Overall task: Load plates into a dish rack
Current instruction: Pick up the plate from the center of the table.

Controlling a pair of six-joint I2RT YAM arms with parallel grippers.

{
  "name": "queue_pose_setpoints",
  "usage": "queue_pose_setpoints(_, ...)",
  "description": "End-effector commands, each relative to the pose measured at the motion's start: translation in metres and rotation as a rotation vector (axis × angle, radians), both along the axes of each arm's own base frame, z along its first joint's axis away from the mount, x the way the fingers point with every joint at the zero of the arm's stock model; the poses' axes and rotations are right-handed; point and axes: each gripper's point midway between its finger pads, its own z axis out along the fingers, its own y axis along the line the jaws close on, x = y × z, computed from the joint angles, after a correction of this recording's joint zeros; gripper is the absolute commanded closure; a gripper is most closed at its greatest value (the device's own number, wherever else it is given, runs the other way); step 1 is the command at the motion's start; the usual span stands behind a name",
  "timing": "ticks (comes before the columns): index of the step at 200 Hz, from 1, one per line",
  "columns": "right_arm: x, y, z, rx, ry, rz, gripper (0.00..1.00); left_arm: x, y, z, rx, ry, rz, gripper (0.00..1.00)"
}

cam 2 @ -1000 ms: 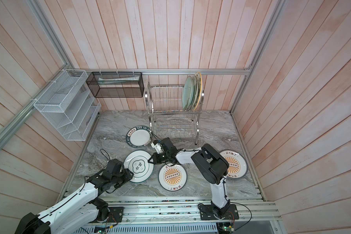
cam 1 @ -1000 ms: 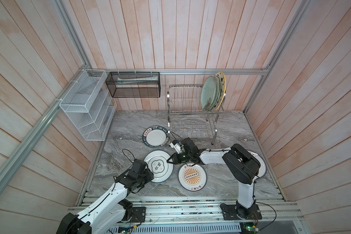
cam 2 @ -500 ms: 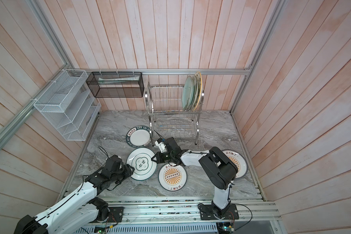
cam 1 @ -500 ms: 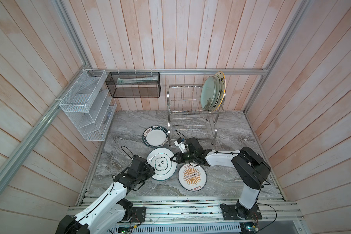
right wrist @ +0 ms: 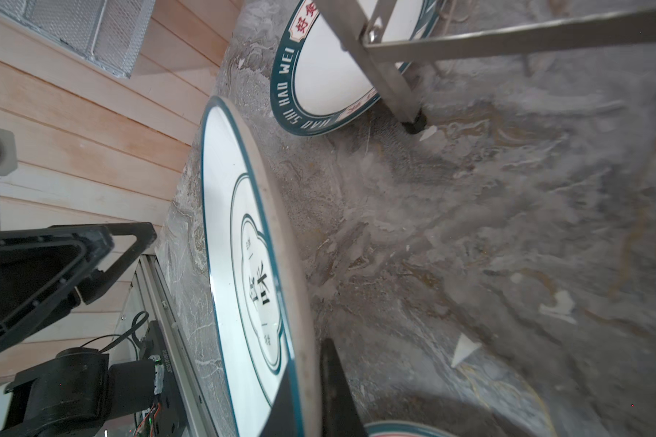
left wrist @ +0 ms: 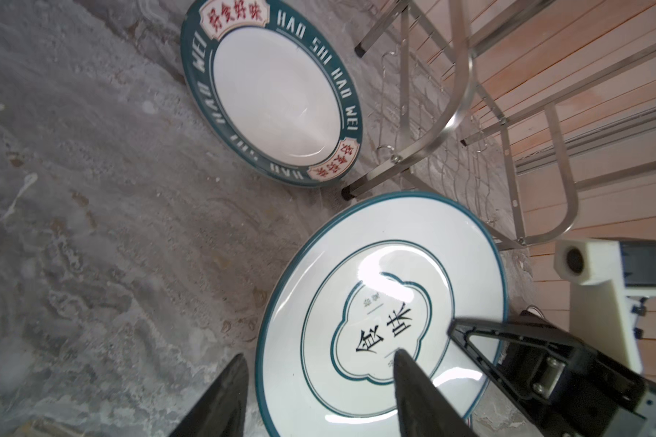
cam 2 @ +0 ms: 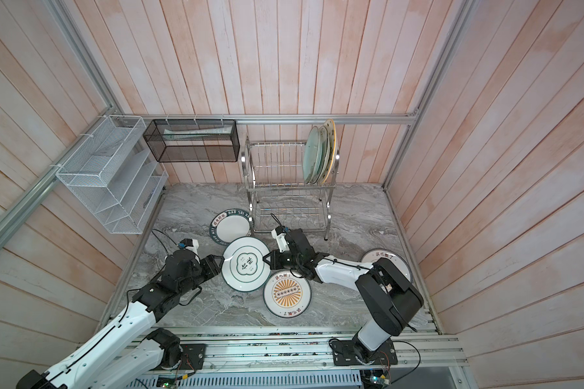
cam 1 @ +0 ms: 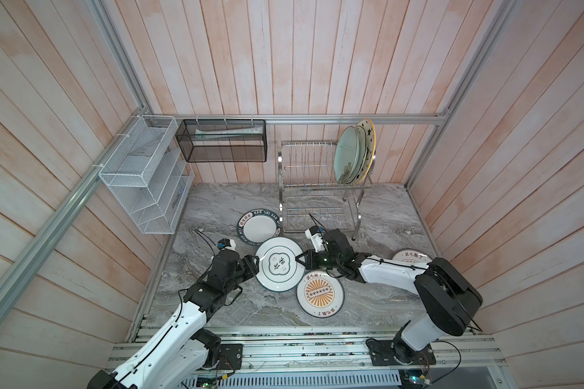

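Quatrefoil plate (cam 1: pixel 280 263) has slid toward the dish rack (cam 1: pixel 317 202) since a second ago and now looks raised off the marble table (cam 1: pixel 216 208) and tilted, its far edge just short of the rack's front foot. Right arm's elbow has swung outward; left arm has followed the plate in. My read: pickup is done and the plate is in the right arm's grip, with the left gripper taking hold of it next.

Right gripper (right wrist: pixel 309 355) is pinching the plate's rim, one finger on the face, one behind. Left gripper (left wrist: pixel 319 353) is spread apart, wider than before, fingers straddling the opposite rim. Whether it touches the plate I can't tell; it looks like it is getting ready to take hold.

Three plates (cam 1: pixel 351 155) already stand in the rack's top tier. Lettered plate (cam 1: pixel 259 226) and two sunburst plates (cam 1: pixel 320 293) (cam 1: pixel 412 256) lie flat on the table, not yet loaded
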Motion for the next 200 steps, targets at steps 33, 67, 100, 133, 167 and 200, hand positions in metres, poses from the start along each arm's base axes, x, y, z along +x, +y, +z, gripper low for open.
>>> queue_pose_setpoints(33,0.013,-0.046,0.052,0.108,-0.138,-0.187,1.00,0.015,-0.027,0.022,-0.019,-0.119,-0.144,0.38)
queue_pose_setpoints(67,0.014,-0.059,0.074,0.163,-0.192,-0.195,1.00,0.011,-0.045,0.033,-0.077,-0.178,-0.251,0.38)
queue_pose_setpoints(100,0.017,-0.069,0.092,0.205,-0.236,-0.194,1.00,0.007,-0.057,0.046,-0.099,-0.229,-0.332,0.37)
queue_pose_setpoints(133,0.017,-0.075,0.115,0.261,-0.288,-0.174,1.00,0.008,-0.075,0.058,-0.151,-0.267,-0.420,0.37)
queue_pose_setpoints(167,0.013,-0.082,0.132,0.281,-0.336,-0.173,1.00,0.013,-0.087,0.065,-0.194,-0.291,-0.469,0.38)
queue_pose_setpoints(200,0.011,-0.086,0.143,0.310,-0.367,-0.180,1.00,0.016,-0.094,0.071,-0.217,-0.318,-0.497,0.39)
